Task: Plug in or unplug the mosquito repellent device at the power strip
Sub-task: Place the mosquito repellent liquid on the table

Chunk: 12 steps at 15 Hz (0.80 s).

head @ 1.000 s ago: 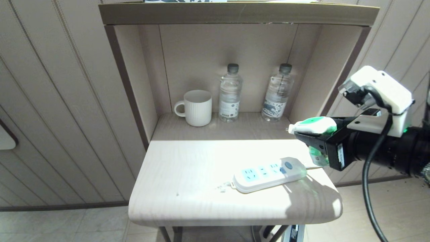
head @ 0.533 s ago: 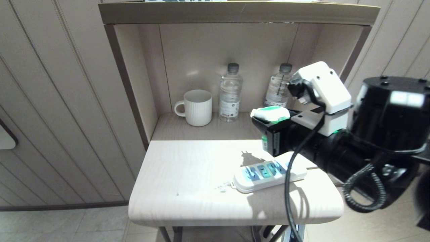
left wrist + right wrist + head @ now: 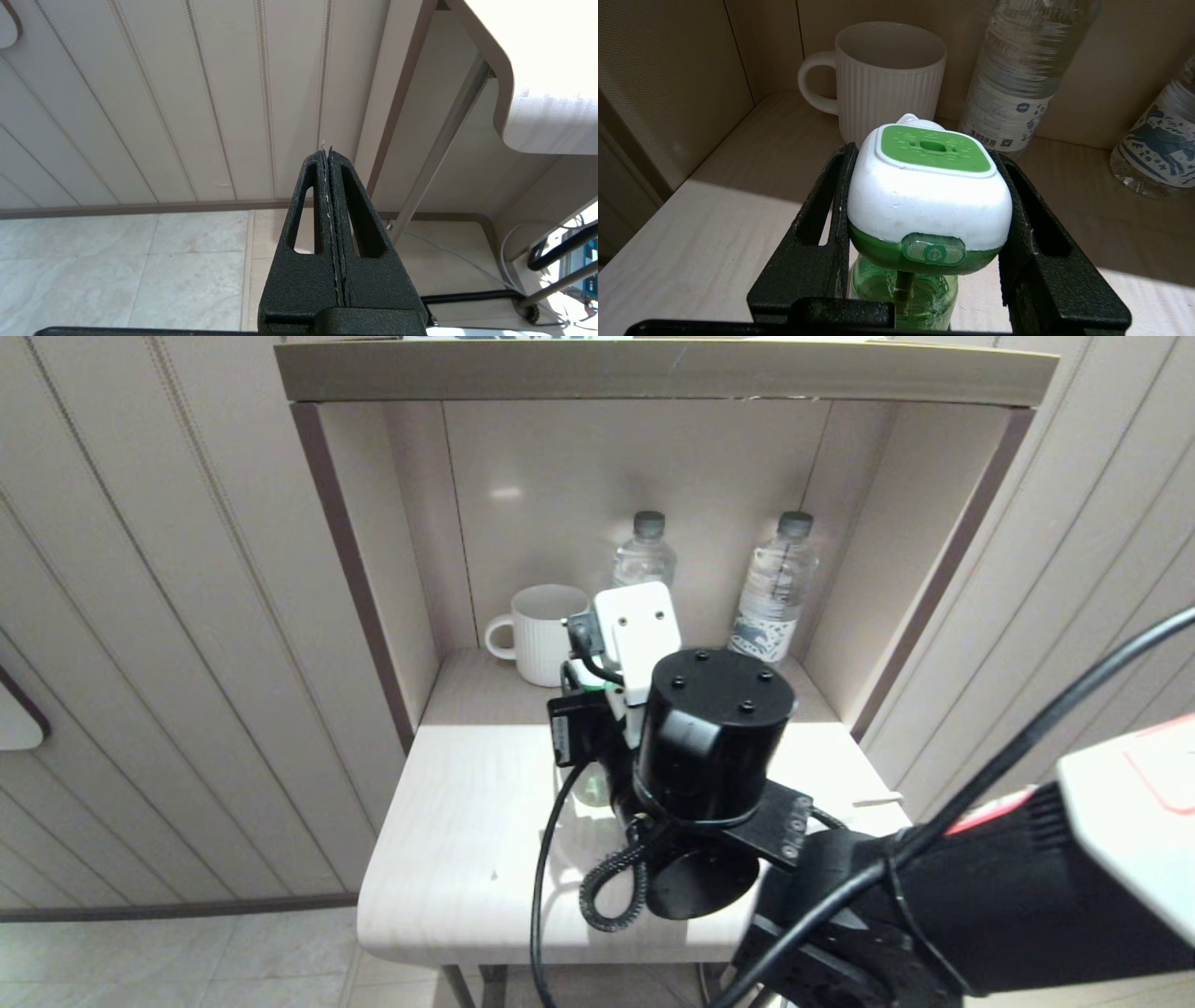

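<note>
The right gripper [image 3: 924, 205] is clamped on the mosquito repellent device [image 3: 929, 196], one black finger [image 3: 817, 233] pressed to each side of its white body. The green vented face points up and away from the wrist, and the translucent green bottle hangs below between the fingers. The device is held in the air above the pale wooden table [image 3: 448, 840], not resting on it, close in front of the ribbed white mug [image 3: 887, 79] that stands at the back of the open shelf unit.

From the head view the right arm reaches in over the table, and its black wrist covers most of the tabletop. Only a sliver of green [image 3: 597, 688] shows beside the white camera housing [image 3: 639, 630]. I think the power strip lies somewhere under the arm, but it is hidden, so I cannot say how near the device is to it. Two clear water bottles [image 3: 777, 588] stand on the shelf to the right of the mug.

The left gripper [image 3: 329, 154] hangs low beside the table, near a metal leg [image 3: 439, 144], fingers pressed together on nothing.
</note>
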Available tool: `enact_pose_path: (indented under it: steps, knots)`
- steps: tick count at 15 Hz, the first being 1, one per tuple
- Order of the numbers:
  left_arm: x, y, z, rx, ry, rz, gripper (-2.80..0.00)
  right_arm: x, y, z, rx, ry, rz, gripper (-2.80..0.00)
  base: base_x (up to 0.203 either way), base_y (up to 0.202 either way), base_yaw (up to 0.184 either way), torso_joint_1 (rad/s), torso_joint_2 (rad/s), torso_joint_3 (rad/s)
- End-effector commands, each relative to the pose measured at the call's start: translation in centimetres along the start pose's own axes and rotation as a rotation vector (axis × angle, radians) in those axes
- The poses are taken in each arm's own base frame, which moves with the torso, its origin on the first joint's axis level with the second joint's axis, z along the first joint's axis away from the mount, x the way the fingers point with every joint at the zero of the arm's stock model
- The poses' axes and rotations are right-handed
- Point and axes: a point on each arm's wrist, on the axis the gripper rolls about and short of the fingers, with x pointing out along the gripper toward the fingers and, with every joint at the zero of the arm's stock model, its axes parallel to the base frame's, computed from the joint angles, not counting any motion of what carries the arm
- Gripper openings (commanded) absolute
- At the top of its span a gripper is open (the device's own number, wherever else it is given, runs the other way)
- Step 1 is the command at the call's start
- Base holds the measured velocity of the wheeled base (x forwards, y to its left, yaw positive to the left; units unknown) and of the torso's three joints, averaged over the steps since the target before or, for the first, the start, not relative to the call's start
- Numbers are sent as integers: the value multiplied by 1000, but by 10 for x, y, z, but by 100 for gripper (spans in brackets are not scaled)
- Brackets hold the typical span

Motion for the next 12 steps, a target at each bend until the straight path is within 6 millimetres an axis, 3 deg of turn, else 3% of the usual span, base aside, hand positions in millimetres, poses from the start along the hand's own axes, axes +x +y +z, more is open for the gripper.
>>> enact_pose_path:
  steps: [1, 4, 12]
  knots:
    - [0, 0, 0, 0, 2, -1, -280, 15, 25, -33, -26, 28, -11, -280, 0, 0, 0, 0, 0, 0]
    - [0, 0, 0, 0, 1, 1, -280, 24, 35, -48, -55, 2, -24, -280, 0, 0, 0, 0, 0, 0]
    - [0, 0, 0, 0, 2, -1, -280, 32, 40, -55, -87, -51, -72, -280, 0, 0, 0, 0, 0, 0]
